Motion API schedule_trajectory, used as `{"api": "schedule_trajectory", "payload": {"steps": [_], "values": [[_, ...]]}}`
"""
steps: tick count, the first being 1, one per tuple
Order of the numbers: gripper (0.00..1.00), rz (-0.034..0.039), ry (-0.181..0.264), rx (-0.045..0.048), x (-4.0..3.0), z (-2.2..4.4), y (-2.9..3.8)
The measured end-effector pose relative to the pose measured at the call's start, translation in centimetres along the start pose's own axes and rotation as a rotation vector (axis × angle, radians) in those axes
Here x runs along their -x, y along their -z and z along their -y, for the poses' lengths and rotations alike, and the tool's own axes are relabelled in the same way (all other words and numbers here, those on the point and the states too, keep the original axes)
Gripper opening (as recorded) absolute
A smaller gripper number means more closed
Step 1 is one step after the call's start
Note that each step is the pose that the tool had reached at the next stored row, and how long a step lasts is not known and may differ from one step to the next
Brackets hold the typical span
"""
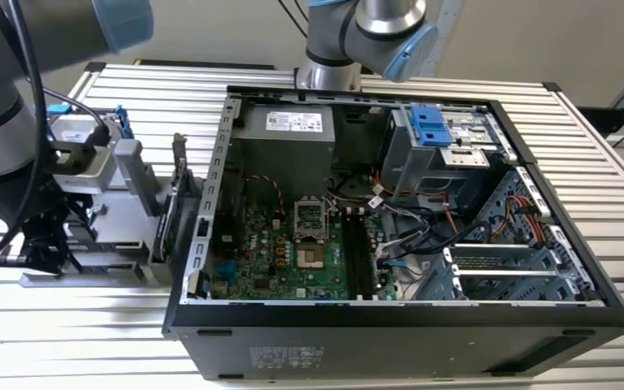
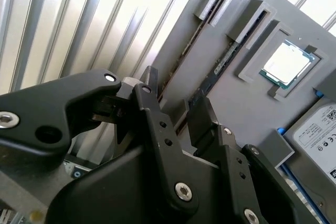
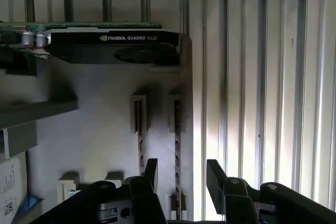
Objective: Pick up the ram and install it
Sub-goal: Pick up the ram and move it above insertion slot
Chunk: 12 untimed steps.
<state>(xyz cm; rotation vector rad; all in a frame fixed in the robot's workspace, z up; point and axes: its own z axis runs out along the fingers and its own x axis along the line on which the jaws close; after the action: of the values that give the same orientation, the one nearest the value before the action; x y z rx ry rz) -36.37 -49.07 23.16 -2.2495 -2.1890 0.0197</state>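
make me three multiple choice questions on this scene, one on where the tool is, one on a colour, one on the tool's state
1. Where is the tool?
A) above the grey parts holder, outside the computer case
B) down inside the case
C) resting on bare table slats

2. What colour are the latches on the drive cage?
A) red
B) blue
C) yellow

3. How do the tool's jaws stand?
A) shut, fingers touching
B) shut on a stick lifted clear of the holder
C) open, one finger on either side of a ram stick standing in its slot

Answers:
1 A, the first wrist view looks down past the fingers onto the holder.
2 B, they stand out blue against the grey metal in the exterior view.
3 C, the fingers are apart with the stick between them.
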Motion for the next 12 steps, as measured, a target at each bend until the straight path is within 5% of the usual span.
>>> {"api": "schedule_trajectory", "payload": {"steps": [12], "values": [[1.00,0.0001,0.005,0.0000,0.00,0.34,-1.25]]}}
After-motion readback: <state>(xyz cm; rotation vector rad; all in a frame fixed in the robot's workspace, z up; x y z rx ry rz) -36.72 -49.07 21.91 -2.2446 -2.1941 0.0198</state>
